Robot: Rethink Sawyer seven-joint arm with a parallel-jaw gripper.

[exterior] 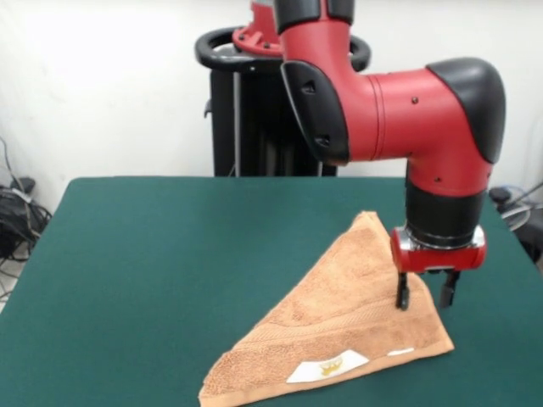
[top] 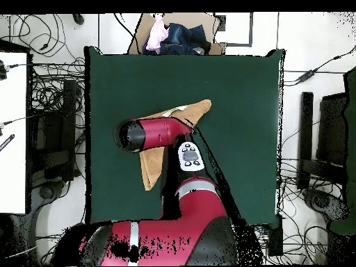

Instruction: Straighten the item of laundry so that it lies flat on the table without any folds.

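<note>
Front view, near to far. Nearest the camera, at about 6 o'clock, the white label (exterior: 327, 367) lies on the towel's front band, a second white patch just beside it toward 4 o'clock. The peach-orange terry towel (exterior: 327, 326) sits right of centre on the dark green table (exterior: 153, 271), folded over on itself into a triangle: broad base toward the camera, apex pointing away at 12 o'clock. It is not flat; at least one layer is doubled.

Above the towel's 3 o'clock edge hangs the gripper (exterior: 425, 297), under the red wrist collar. The fingers (exterior: 403, 292) are parted, a clear gap between the two black tips, nothing clasped in them. One tip stands over or against the cloth edge; the other is over bare felt just beside it. Contact cannot be told for certain.

Risks, as a judgement: if the fingers close here they may pinch both layers together, so a pull would drag the whole triangle instead of unfolding it. A shallow pinch on terry could also slip off. The towel lies around the middle of the table, so only a long drag could carry it off.

Overhead view: the arm (top: 156, 133) hides most of the towel (top: 198, 110); only corners show either side.
</note>
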